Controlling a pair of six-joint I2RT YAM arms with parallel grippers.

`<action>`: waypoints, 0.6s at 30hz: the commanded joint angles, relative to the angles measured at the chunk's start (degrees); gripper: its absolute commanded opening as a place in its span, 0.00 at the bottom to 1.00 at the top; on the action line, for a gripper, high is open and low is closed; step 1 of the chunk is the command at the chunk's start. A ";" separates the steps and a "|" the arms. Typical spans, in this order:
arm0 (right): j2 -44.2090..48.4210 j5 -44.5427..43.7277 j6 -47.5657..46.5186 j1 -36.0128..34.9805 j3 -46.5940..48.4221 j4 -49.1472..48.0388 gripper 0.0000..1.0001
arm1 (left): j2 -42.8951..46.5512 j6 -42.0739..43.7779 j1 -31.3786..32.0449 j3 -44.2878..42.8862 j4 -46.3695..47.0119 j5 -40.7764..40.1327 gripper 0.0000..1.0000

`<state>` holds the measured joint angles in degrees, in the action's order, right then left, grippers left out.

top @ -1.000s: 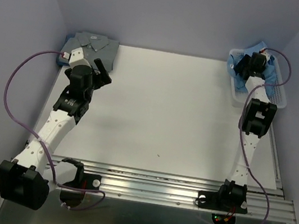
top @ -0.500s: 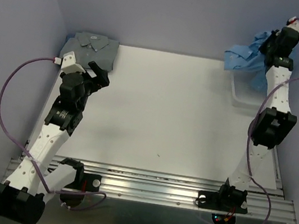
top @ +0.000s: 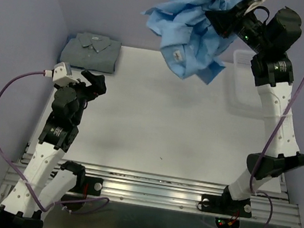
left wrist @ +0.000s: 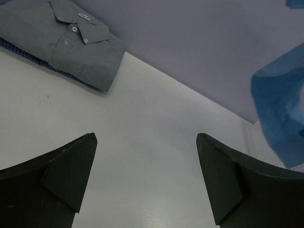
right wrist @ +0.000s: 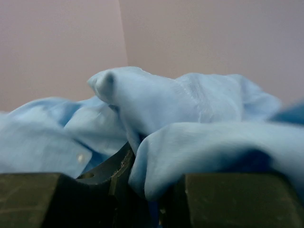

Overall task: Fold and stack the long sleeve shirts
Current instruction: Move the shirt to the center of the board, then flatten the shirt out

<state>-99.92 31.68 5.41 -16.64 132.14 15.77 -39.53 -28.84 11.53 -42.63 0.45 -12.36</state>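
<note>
Overhead and low left-wrist views share grey-green shirt (top: 90,51); right-wrist view hugs blue shirt (right wrist: 190,109)

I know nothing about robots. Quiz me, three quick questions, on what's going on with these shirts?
1. True or false: the light blue shirt hangs in the air from the right gripper.
2. On the table, the grey-green shirt lies: A) crumpled in the middle, B) folded at the far left corner, C) spread flat at the near edge.
3. Fill in: the left gripper is ___ and empty.
Key: 1 true; 2 B; 3 open.
</note>
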 commanded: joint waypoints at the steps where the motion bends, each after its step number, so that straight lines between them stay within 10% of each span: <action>1: 6.47 -1.67 -1.36 3.02 -17.83 -1.80 0.31 | 0.95 -1.39 0.07 -0.78 -2.27 -3.45 0.99; 4: 13.51 -20.92 -2.68 3.02 -37.73 -1.88 0.40 | -0.02 -3.23 0.07 -3.32 -8.87 -8.11 0.99; 7: 19.66 -31.30 -2.61 3.02 -52.97 0.92 1.00 | -1.51 -3.33 0.07 -3.86 -12.39 -8.56 0.99; 18: 24.69 -36.61 3.81 3.02 -63.31 7.87 1.00 | -15.12 -2.01 -0.02 -1.49 -5.63 6.20 0.99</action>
<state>-78.43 -1.85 5.54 -13.76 69.36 24.82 -49.80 -31.38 11.51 -43.90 -10.37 -12.49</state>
